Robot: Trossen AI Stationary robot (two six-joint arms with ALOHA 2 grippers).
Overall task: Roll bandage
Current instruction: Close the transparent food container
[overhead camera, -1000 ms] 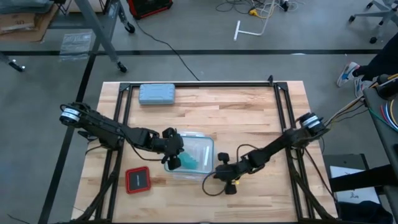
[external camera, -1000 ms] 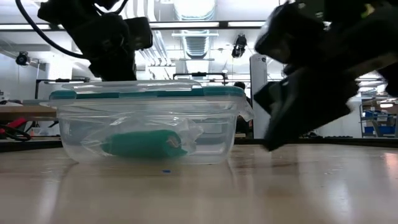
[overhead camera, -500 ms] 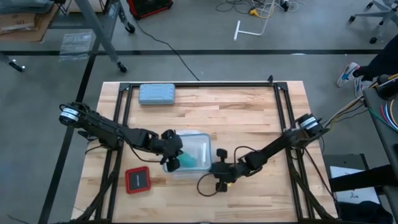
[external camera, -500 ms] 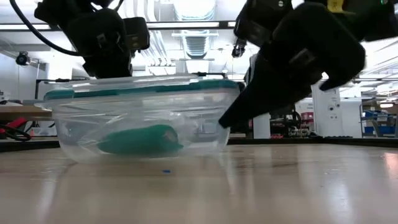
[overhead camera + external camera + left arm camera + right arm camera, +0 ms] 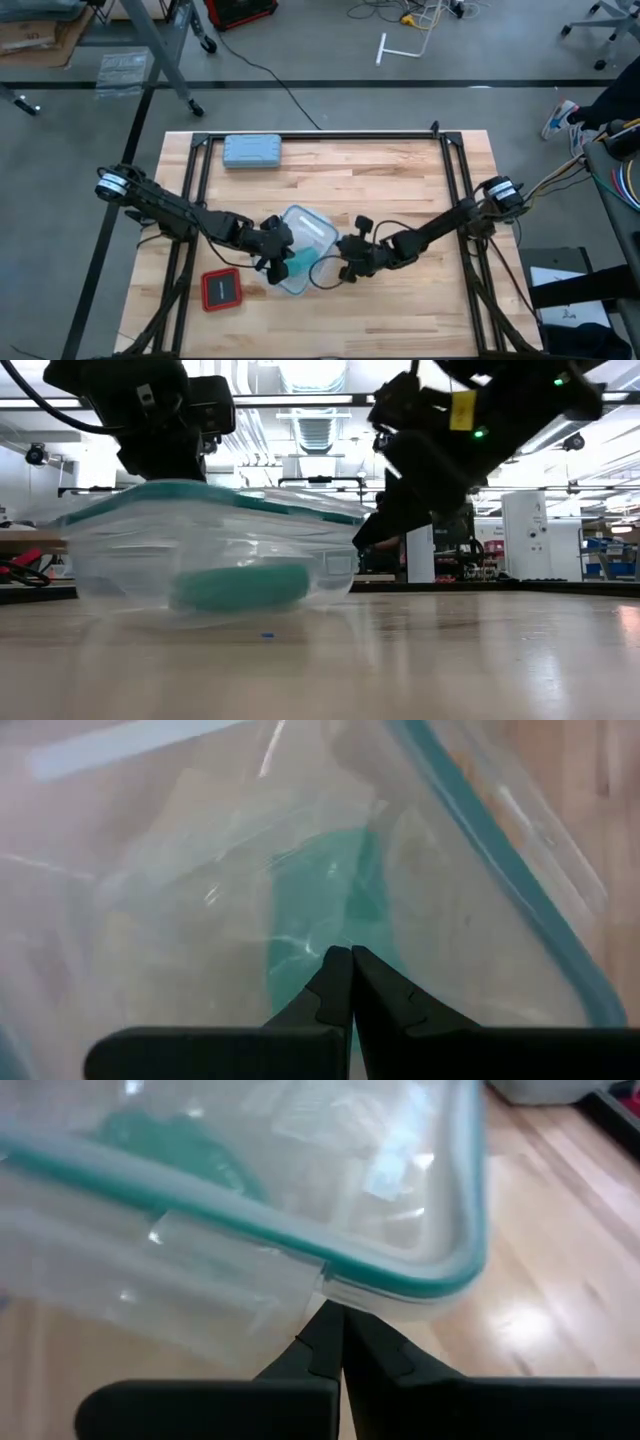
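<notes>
Bandage (image 5: 240, 586) — visible overhead — shows teal inside container (image 5: 120, 550).

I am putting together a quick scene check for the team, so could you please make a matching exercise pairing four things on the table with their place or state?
Column 1:
1. bandage
2. clear container
3. grey-blue case
4. red square object

Column 2:
A. at the far edge of the table, away from both arms
B. inside the clear container
C. on the table's near left, beside the left arm
D. mid-table, between the left gripper and the right gripper

Pairs: 1-B, 2-D, 3-A, 4-C
</notes>
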